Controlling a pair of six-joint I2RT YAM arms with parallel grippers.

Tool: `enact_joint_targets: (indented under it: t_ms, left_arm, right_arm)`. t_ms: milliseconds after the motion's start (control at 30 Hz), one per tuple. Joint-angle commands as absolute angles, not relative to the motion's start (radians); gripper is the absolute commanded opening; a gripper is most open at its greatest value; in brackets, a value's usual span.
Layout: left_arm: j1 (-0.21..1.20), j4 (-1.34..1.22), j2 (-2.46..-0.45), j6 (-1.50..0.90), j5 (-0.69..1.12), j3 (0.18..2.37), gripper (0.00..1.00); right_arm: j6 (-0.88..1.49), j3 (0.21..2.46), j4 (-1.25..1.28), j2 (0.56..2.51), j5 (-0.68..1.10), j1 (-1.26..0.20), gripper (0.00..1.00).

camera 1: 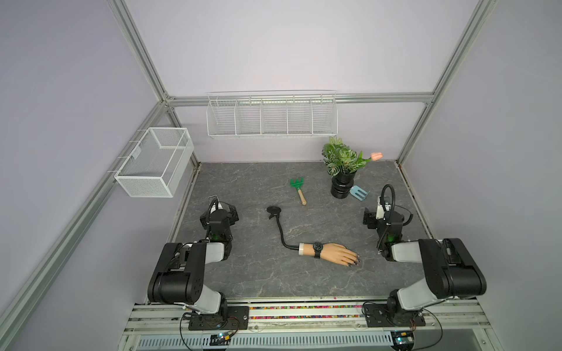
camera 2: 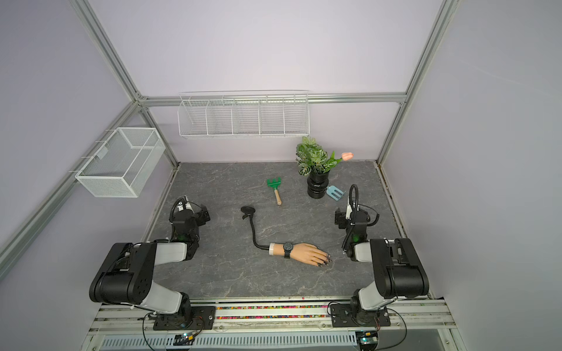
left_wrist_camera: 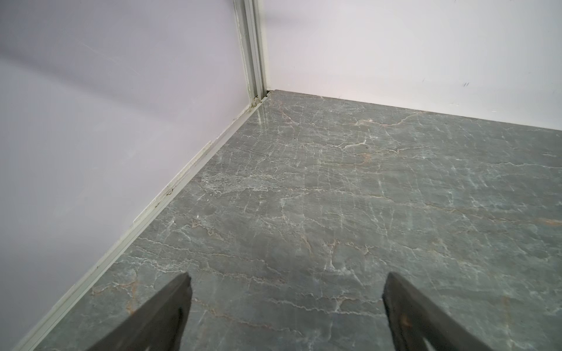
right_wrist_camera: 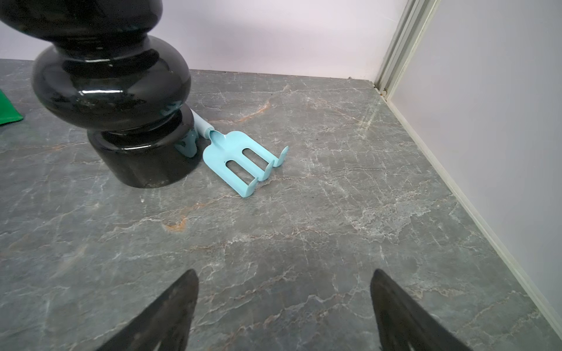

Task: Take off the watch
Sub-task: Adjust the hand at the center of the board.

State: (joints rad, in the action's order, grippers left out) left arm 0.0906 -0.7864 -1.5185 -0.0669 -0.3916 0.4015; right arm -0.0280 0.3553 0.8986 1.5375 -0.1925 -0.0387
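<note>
Black round-dial wristwatch (camera 1: 317, 246) strapped around the wrist of a beige plastic mannequin hand (camera 1: 337, 253), lying mid-table. Left end effector (left_wrist_camera: 289, 275) and right end effector (right_wrist_camera: 284, 272) gape empty, well apart from it. Approach not yet begun; the next move probably calls for reaching the strap.

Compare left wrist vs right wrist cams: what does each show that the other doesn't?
Left wrist only: the left pincer, open, nothing between its tips. Right wrist only: the right pincer, also open and empty, plus a black vase, a light-blue hand fork lying beside its base, and the edge of a green rake. Both: grey marble tabletop, lilac walls, an aluminium corner post. Neither shows the watch.
</note>
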Motion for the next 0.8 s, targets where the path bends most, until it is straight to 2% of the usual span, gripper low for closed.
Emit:
enact_joint_targets:
  t_ms: [0,500,600,700,767]
  left_arm:
    - [0.087,-0.784,-1.515,-0.066,-0.384,0.424,0.99]
    - [0.084,-0.783,-1.515,-0.067,-0.383,0.424,0.99]
    - [0.083,-0.784,-1.513,-0.068,-0.382,0.424,0.99]
    - [0.081,-0.784,-1.512,-0.070,-0.379,0.423,0.99]
    - [0.082,-0.784,-1.512,-0.068,-0.378,0.421,0.99]
  right_arm:
    - [-0.041,0.365,0.901,1.531,-0.157,-0.030,0.89]
    - [-0.026,0.376,0.879,1.530,-0.103,-0.002,0.89]
    - [-0.009,0.370,0.883,1.509,-0.151,-0.002,0.89]
    - [0.003,0.394,0.652,1.304,-0.208,-0.020,0.90]
    - [0.151,0.443,0.442,1.138,-0.280,-0.026,0.90]
